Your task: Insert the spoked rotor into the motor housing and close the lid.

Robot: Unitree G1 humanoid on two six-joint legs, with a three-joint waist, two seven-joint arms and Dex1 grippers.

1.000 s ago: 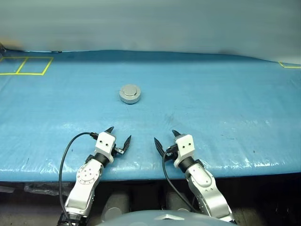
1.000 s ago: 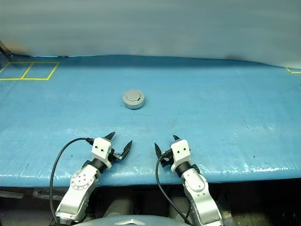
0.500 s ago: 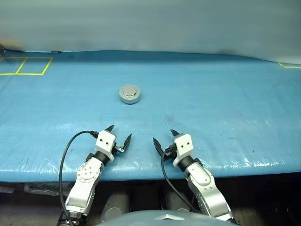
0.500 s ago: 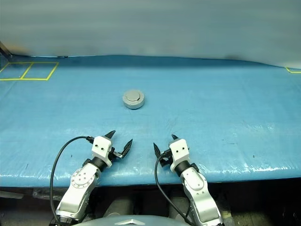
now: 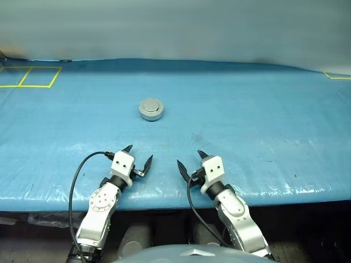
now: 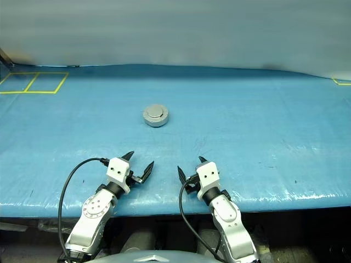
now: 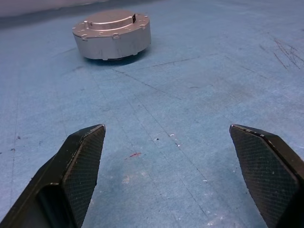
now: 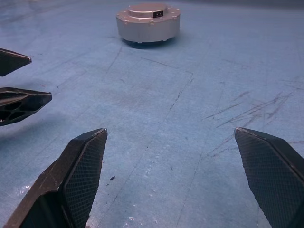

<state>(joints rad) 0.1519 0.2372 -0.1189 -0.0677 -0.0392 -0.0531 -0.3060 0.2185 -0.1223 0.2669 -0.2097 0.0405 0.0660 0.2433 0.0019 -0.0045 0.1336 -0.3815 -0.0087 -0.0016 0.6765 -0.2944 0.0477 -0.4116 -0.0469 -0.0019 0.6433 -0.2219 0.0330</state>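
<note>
Motor housing [image 5: 151, 109] sits with lid [image 5: 152, 104] seated at twelve o'clock of both empty, spread-fingered grippers, left gripper [image 5: 137, 156] and right gripper [image 5: 189, 160], suggesting assembly complete.

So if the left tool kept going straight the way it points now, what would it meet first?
Probably the closed motor housing, which sits ahead between the open left tool's fingers, slightly off centre. Only bare blue table cover lies before it, though depth is hard to judge.

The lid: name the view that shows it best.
Left wrist view: the lid looms large, its raised round centre and rim studs plain, seated on the motor housing. Right wrist view shows it smaller; both eye views, a tiny grey disc.
</note>
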